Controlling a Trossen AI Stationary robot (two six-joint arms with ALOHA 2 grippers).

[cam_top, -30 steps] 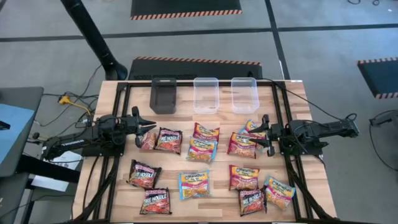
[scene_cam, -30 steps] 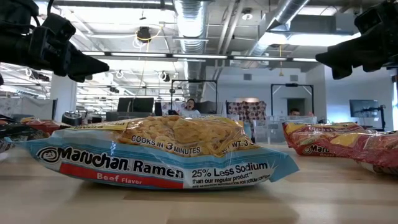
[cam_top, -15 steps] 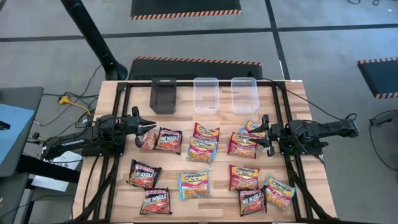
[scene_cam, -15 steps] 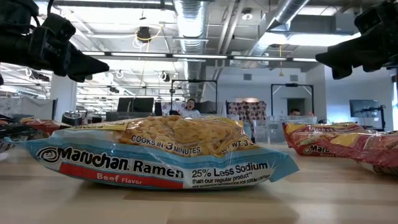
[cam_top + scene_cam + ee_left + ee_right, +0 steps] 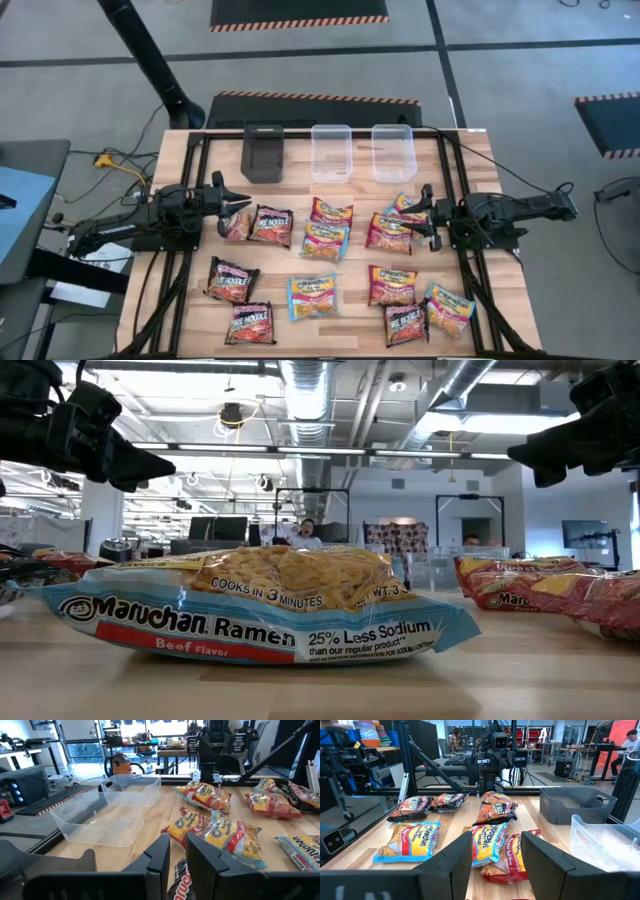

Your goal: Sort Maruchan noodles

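The left claw [image 5: 238, 204] hovers at the desk's [image 5: 350, 270] left side over a dark packet [image 5: 238, 225], its fingers a narrow gap apart and gripping nothing; the Maruchan noodles [image 5: 326, 238] lie scattered flat across the middle, all outside the black bin [image 5: 263, 155] and the two clear bins [image 5: 331, 152] at the far edge. The right claw [image 5: 428, 216] hangs released over a blue-yellow packet [image 5: 406, 206]. Best, I judge, to widen the left claw, come straight down and pinch one packet's edge; neighbours overlap, so a sloppy grasp may drag two.

twelve maruchan noodles [image 5: 313, 297] packets, dark, red-orange and blue, lie flat, scattered across table
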